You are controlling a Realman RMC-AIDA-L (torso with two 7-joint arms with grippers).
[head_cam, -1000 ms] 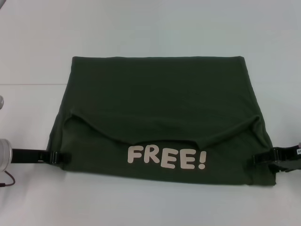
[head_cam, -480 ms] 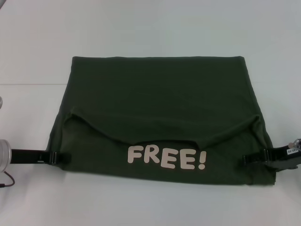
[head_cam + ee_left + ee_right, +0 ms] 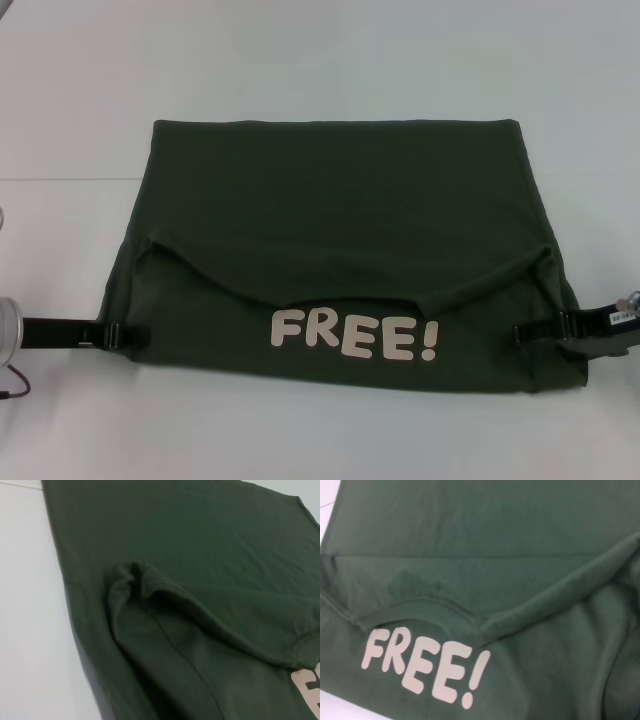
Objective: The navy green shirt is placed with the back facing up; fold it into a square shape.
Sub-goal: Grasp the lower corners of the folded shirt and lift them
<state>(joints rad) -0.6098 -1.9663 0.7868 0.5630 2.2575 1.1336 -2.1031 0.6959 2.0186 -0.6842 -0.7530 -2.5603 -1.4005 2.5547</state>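
Both pincers—left pincer [image 3: 135,334], right pincer [image 3: 522,334]—at shirt [image 3: 340,230] edges.

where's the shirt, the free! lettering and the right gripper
navy green shirt [image 3: 340,210], head view, plain upper panel
FREE! lettering [image 3: 355,336], head view, middle letters
right gripper [image 3: 522,333], head view, fingertips at shirt's edge

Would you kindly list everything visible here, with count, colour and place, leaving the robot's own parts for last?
Dark olive-green cotton T-shirt: one, partly folded, spread across the middle of the table, near flap turned up.
Pale cream "FREE!" lettering: one print, on the shirt's near flap.
White table: one, under everything.
Left gripper: one, black, at the shirt's near left edge.
Right gripper: one, black, at the shirt's near right edge, reaching onto the fabric.
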